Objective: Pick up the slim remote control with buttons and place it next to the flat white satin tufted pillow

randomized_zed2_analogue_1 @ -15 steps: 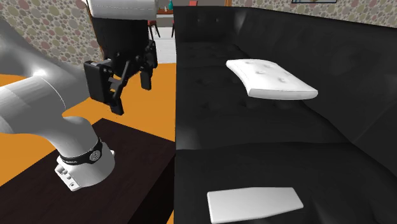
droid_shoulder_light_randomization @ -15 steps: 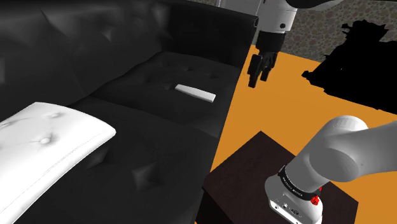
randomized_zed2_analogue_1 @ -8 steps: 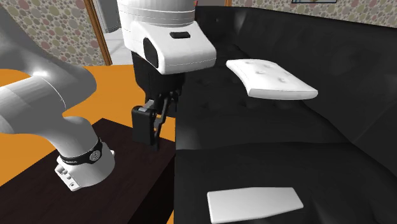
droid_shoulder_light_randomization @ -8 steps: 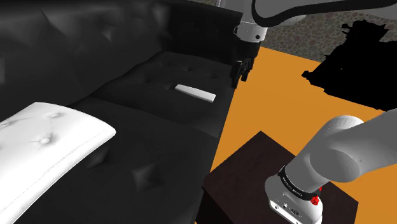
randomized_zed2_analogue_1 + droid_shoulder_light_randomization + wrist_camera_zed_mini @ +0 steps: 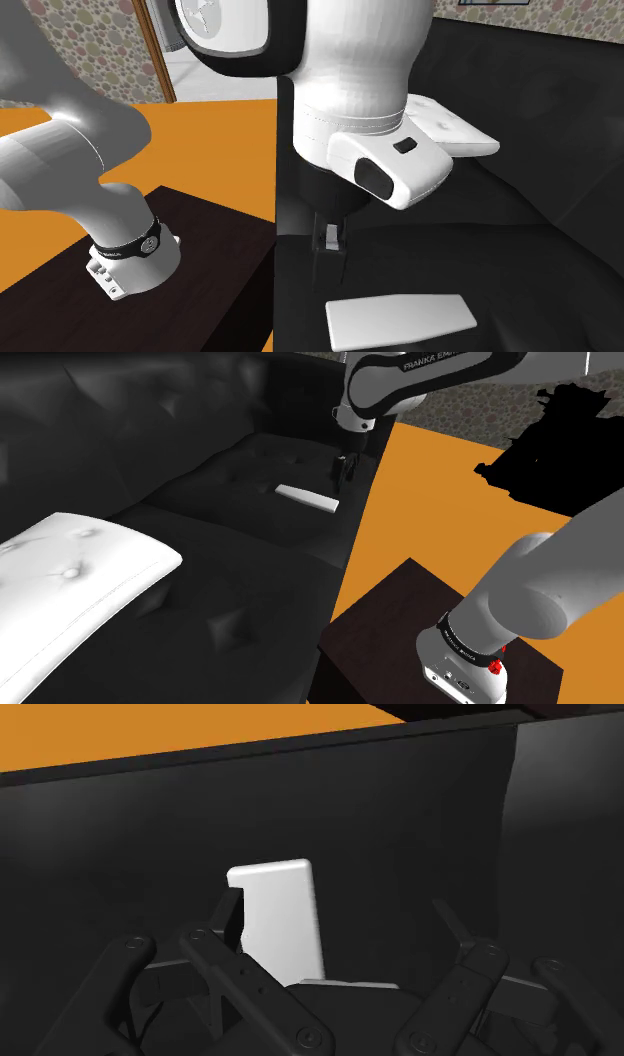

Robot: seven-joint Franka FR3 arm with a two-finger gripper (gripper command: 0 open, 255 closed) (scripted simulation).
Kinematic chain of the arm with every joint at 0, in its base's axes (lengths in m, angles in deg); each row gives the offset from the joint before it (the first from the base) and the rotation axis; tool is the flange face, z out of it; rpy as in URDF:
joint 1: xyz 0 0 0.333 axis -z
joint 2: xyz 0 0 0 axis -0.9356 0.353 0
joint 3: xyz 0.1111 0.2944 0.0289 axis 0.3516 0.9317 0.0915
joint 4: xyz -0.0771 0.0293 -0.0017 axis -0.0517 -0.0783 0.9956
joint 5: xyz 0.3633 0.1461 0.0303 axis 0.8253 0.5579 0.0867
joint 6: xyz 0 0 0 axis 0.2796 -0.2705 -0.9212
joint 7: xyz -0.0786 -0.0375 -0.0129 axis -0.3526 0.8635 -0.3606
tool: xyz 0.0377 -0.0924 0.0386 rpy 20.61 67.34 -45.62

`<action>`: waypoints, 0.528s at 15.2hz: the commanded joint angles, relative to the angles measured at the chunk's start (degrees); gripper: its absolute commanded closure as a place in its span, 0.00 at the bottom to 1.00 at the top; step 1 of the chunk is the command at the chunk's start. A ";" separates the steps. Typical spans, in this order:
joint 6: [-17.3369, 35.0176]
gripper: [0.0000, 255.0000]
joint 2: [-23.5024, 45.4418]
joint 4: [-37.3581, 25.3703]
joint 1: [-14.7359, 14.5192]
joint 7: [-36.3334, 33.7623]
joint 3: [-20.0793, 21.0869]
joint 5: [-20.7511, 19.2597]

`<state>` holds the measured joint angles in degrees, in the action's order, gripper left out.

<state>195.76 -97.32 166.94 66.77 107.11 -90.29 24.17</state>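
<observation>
The end effector point(image 5: 345, 470) hangs open and empty over the flat white remote point(image 5: 308, 498), not yet lined up to grasp it. The pillow point(image 5: 80, 557) lies well apart.

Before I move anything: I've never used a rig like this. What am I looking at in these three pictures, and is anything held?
It is one white robot arm with a black two-finger gripper, standing on a dark box on an orange floor. The shoulder view looks down from beside that box. The second exterior view looks along the sofa from near the arm. The wrist view looks out along the gripper. On the black sofa lie a flat white remote and, farther along, a white tufted pillow. The fingers stand apart just above the remote, so nothing is held.
</observation>
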 commanded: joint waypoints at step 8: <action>9.53 0.00 18.45 -12.32 -1.02 7.34 0.47 -0.24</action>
<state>203.95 -81.03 155.85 66.03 113.97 -90.10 23.96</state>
